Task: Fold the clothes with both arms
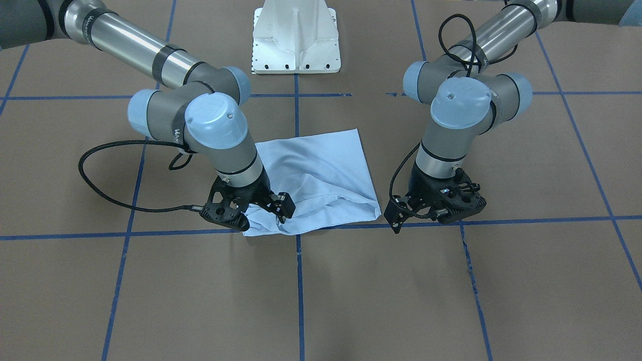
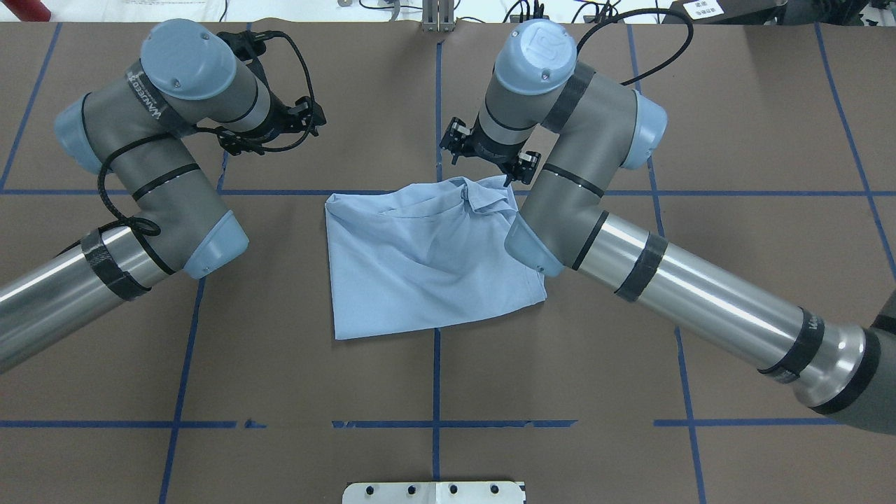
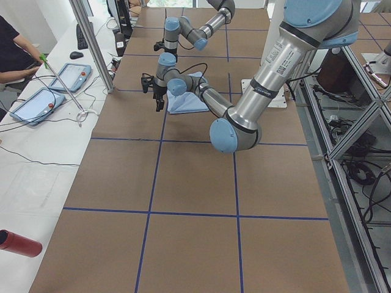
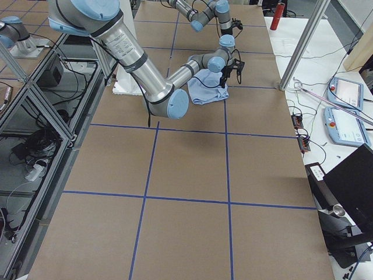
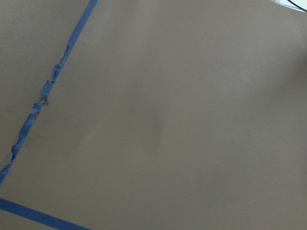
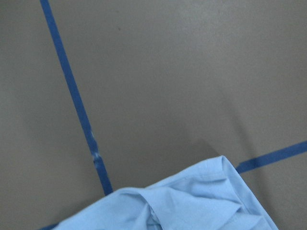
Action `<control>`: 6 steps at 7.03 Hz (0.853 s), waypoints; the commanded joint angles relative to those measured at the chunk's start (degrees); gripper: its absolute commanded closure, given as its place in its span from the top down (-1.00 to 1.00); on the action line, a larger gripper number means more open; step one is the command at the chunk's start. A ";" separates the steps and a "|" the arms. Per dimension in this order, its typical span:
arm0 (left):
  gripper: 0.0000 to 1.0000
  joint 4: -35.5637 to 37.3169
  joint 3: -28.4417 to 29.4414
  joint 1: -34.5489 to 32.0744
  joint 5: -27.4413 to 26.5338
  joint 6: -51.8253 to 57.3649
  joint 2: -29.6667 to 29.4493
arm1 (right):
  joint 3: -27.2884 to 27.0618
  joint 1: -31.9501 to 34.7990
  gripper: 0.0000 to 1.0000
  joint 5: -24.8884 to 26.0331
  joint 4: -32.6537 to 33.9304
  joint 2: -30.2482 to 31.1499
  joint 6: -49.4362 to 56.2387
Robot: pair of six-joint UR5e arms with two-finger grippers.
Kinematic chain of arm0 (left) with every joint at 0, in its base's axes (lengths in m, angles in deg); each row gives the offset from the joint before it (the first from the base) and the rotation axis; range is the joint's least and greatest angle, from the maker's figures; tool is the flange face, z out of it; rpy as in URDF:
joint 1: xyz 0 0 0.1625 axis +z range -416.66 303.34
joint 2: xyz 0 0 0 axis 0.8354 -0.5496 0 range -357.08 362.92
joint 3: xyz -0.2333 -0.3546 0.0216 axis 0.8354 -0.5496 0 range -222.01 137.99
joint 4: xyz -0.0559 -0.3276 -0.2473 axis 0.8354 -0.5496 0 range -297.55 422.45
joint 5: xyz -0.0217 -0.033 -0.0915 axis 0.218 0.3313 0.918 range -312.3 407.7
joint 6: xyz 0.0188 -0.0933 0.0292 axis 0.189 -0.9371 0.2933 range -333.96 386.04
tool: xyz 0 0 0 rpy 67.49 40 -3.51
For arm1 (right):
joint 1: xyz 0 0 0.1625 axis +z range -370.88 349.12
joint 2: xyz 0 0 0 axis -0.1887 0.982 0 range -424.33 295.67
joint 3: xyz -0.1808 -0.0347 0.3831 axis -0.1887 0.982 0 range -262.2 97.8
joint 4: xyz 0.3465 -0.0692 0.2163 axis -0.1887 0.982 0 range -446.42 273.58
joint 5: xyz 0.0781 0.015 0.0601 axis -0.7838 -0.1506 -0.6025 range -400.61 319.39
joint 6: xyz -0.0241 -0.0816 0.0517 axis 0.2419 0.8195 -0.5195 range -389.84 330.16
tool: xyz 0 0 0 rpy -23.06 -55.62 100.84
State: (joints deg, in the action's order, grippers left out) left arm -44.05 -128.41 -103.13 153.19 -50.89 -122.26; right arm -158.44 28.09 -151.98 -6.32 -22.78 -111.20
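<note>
The light blue T-shirt [image 1: 321,170] lies folded into a rough square on the brown table, also in the overhead view [image 2: 420,266]; its print and collar are hidden. My right gripper [image 1: 263,215] hangs low over the shirt's crumpled corner, on the side away from the robot, jaws spread and holding nothing; it also shows in the overhead view [image 2: 490,152]. The right wrist view shows mostly bare table, with that shirt edge [image 6: 192,201] at the bottom. My left gripper [image 1: 436,213] is open and empty well above bare table, a short gap off the shirt's side [image 2: 269,129].
The white pedestal base [image 1: 296,40] stands at the robot's side of the table. Blue tape lines [image 1: 300,291] grid the brown table top, one torn stretch under the left wrist [image 5: 43,96]. An operators' bench with tablets [image 3: 61,79] runs along the far edge.
</note>
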 commanded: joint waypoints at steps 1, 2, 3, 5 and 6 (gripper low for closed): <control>1.00 0.07 -1.57 -0.99 0.07 2.39 2.12 | -1.20 -5.38 1.00 7.27 8.41 -0.59 9.71; 1.00 0.07 -1.75 -0.99 0.16 2.40 2.30 | -0.41 -5.66 1.00 8.17 8.50 -0.42 11.04; 1.00 -0.02 -1.66 -0.99 0.16 2.40 2.31 | 0.29 -5.66 1.00 8.35 8.59 -0.42 12.01; 1.00 -0.02 -1.66 -0.99 0.16 2.40 2.39 | 2.31 -5.14 1.00 10.11 8.50 -0.42 14.46; 1.00 -0.02 -1.66 -0.99 0.16 2.40 2.57 | 2.41 -4.53 1.00 10.11 8.42 -0.42 14.65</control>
State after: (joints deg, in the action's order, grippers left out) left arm -44.07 -130.07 -104.12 153.35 -48.50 -119.84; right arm -156.63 22.96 -142.22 2.15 -23.20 -97.49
